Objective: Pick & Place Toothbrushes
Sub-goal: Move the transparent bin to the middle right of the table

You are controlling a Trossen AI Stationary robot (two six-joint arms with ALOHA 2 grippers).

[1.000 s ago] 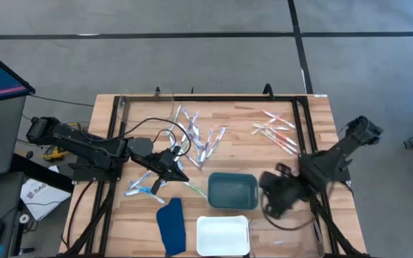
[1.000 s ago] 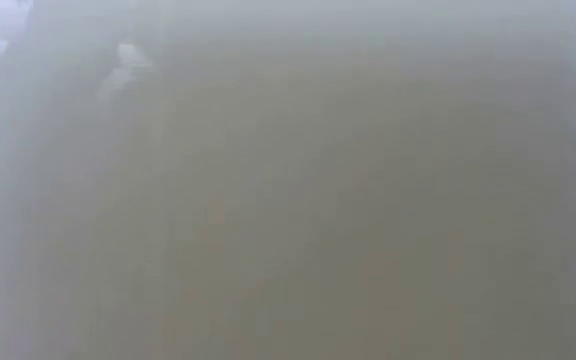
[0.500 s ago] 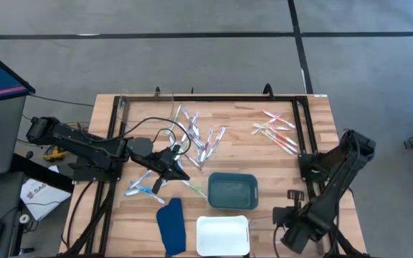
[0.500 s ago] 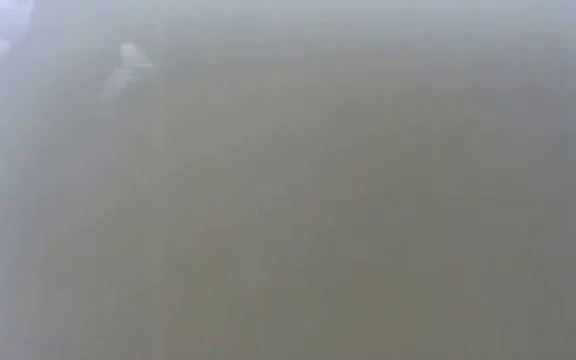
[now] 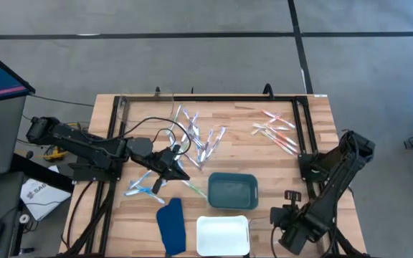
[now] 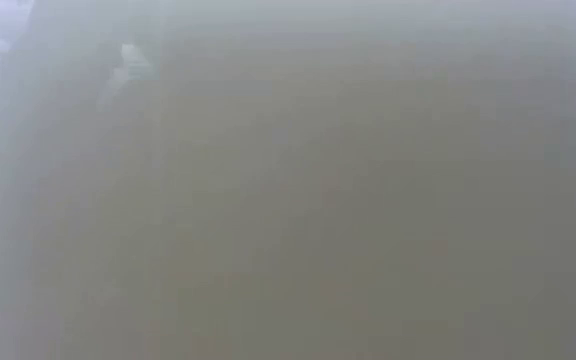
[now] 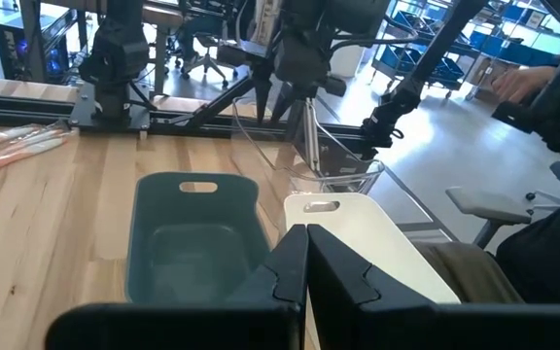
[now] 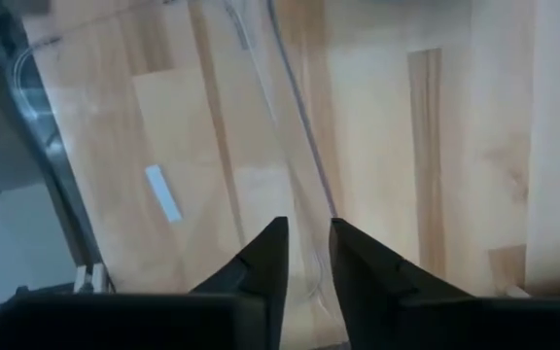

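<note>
Toothbrushes lie loose on the wooden table: a mixed heap (image 5: 198,137) at the far middle, pink ones (image 5: 274,129) at the far right, and blue ones (image 5: 142,188) at the near left. My left gripper (image 5: 176,168) hovers shut beside the heap, with nothing seen in it. Its fingers (image 7: 306,267) point toward the teal tray (image 7: 197,233). My right gripper (image 5: 289,229) points down at the near right corner. Its fingers (image 8: 307,243) stand slightly apart over a clear tray (image 7: 343,175). The low view is fogged and shows nothing.
The teal tray (image 5: 231,191) sits at the near middle. A white tray (image 5: 223,235) and a dark blue cloth (image 5: 171,226) lie at the near edge. A black frame (image 5: 214,97) rims the table. A small pale strip (image 8: 163,192) lies below my right gripper.
My right arm has swung from beside the teal tray toward the table's near right corner and has sunk lower. It then nearly stopped. My left arm has kept still.
</note>
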